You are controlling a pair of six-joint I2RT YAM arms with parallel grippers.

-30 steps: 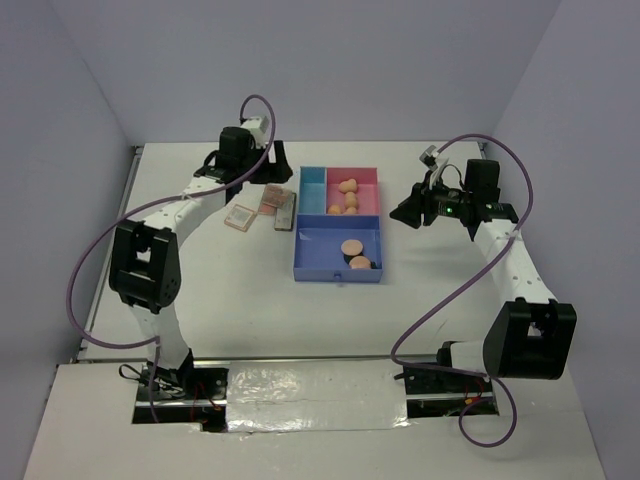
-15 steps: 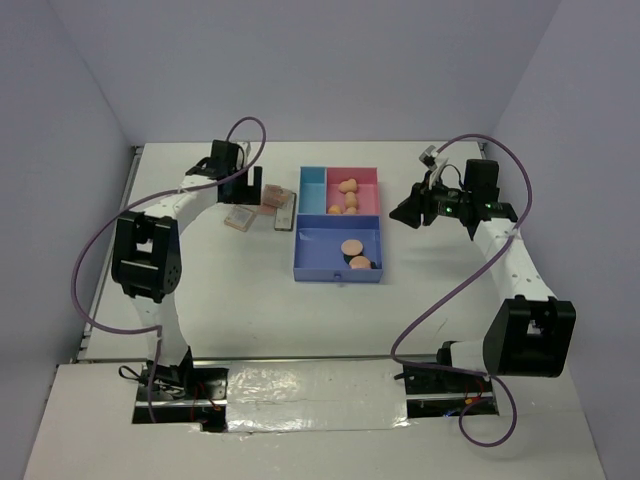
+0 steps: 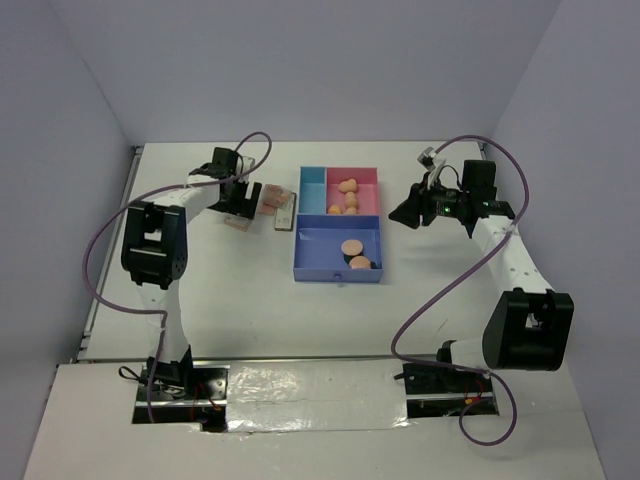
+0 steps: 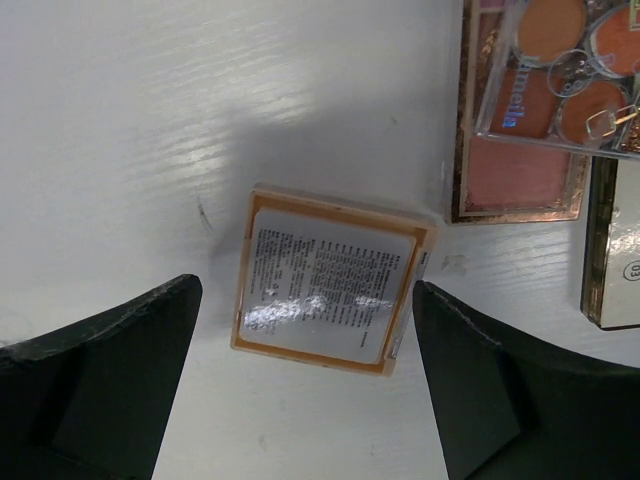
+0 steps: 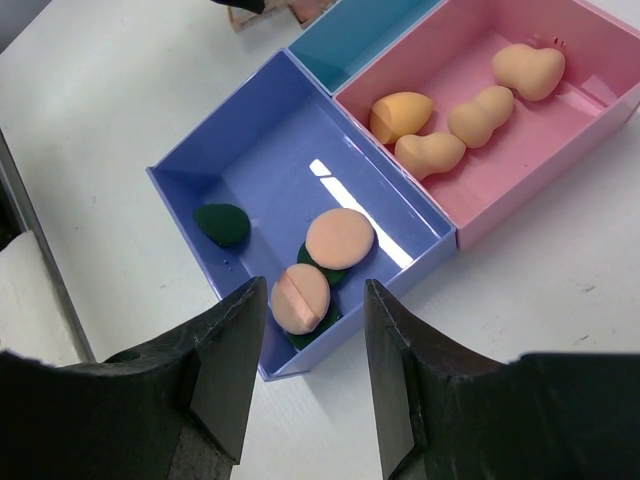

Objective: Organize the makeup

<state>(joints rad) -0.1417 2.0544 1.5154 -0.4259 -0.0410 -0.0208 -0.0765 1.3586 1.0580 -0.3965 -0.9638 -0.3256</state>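
Note:
A small orange-edged palette [image 4: 328, 292] lies label side up on the table, between the fingers of my left gripper [image 4: 306, 288], which is open wide and untouching. Beside it lie an open palette with pink and orange pans [image 4: 520, 150] and a dark-edged palette [image 4: 612, 250]. From above, the left gripper [image 3: 243, 200] hangs over these palettes [image 3: 240, 222]. My right gripper [image 5: 313, 300] is open and empty, hovering to the right of the tray. Two peach puffs [image 5: 340, 238] rest on green discs [image 5: 222, 223] in the purple compartment. Several peach sponges [image 5: 430, 153] lie in the pink compartment.
The compartment tray [image 3: 320, 245] stands at mid table with purple, pink [image 5: 590, 60] and light blue [image 5: 365, 40] sections. My right gripper [image 3: 405, 213] is to the tray's right. Walls enclose the table at the back and both sides.
The left gripper has swung from the back of the table down over the palettes and opened fully. The right arm has stayed still.

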